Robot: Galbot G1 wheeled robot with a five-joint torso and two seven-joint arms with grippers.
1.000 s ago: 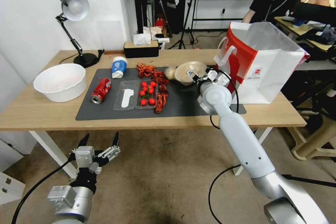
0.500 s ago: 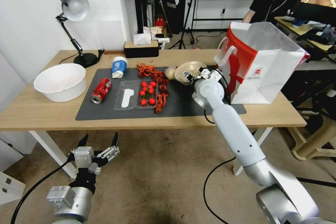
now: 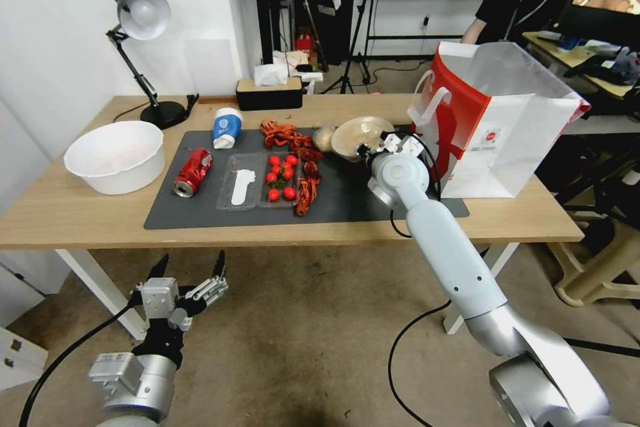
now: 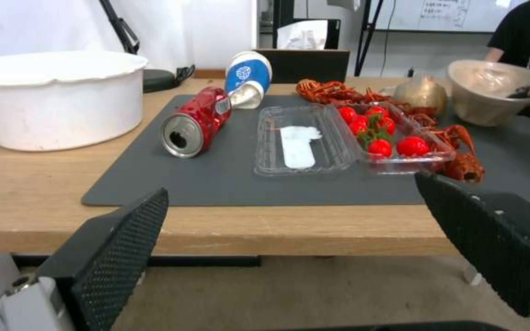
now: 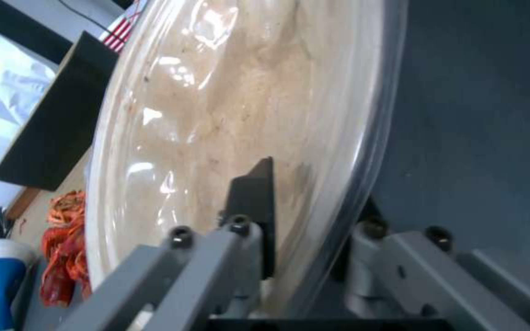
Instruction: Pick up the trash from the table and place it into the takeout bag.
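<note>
I've brought my right gripper (image 3: 371, 147) in on the bowl (image 3: 357, 132); its rim now sits between my jaws, which are closing on it. Left gripper (image 3: 190, 273) idles apart, in front of the table (image 3: 80, 213).

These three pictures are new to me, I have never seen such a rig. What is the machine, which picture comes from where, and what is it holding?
It is a wheeled robot with two arms. The wide picture comes from its head camera; the other two come from cameras on its wrists.

The table carries a red drink can, a blue-and-white paper cup, a tray of tomatoes, a big white bowl and the takeout bag.

The right gripper straddles the rim of the shallow beige bowl, one finger inside. The left gripper waits open in front of the table edge.
</note>
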